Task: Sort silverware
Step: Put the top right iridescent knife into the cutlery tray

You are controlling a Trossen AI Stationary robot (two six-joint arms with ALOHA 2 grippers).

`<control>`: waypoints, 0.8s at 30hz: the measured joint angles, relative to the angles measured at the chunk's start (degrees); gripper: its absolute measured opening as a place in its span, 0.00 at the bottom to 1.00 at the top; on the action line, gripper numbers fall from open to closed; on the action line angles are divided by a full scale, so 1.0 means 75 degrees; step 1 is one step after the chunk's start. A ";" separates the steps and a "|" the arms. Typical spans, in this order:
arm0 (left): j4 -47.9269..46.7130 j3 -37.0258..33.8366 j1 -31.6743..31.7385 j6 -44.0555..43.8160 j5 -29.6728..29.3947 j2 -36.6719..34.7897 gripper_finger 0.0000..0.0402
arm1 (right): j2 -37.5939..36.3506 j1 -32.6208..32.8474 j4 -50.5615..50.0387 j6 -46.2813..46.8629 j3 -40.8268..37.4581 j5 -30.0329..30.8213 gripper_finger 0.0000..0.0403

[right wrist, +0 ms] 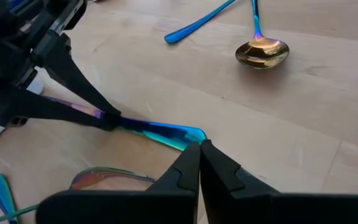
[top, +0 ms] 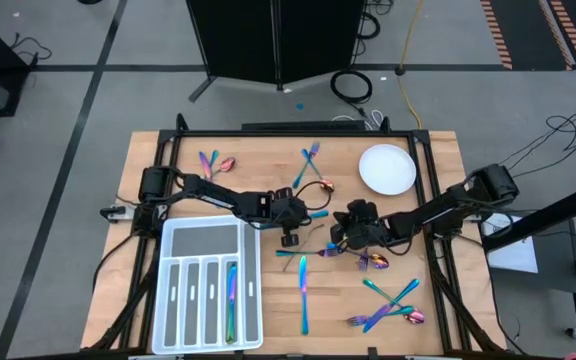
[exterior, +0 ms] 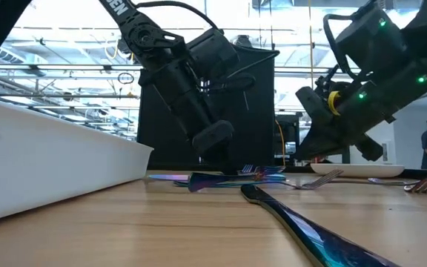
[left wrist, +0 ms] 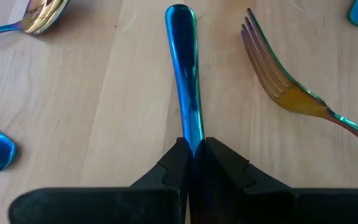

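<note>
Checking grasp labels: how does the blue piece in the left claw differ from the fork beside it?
The blue piece is pinched in the left claw; the fork lies free on the table. The blue piece shows a rounded handle end, the fork its tines. The blue piece is blue, the fork's head golden. Both are slim, shiny metal. The right claw is shut by the blue piece's end.

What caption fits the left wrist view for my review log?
Left claw shut on a blue utensil handle over the wooden table, a fork lying beside it.
</note>
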 joint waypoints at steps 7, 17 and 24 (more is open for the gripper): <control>-0.0017 0.0141 -0.0002 0.0145 0.0054 -0.0020 0.12 | -0.0012 -0.0011 0.0146 -0.0058 0.0012 0.0166 0.00; -0.0060 0.0156 -0.0007 0.0178 0.0060 -0.0032 0.12 | 0.0020 -0.0196 0.0734 -0.1443 0.0026 0.0101 0.03; -0.0107 0.0158 -0.0007 0.0194 0.0109 -0.0035 0.12 | 0.0026 -0.0840 0.1138 -0.3338 0.0023 -0.1847 0.25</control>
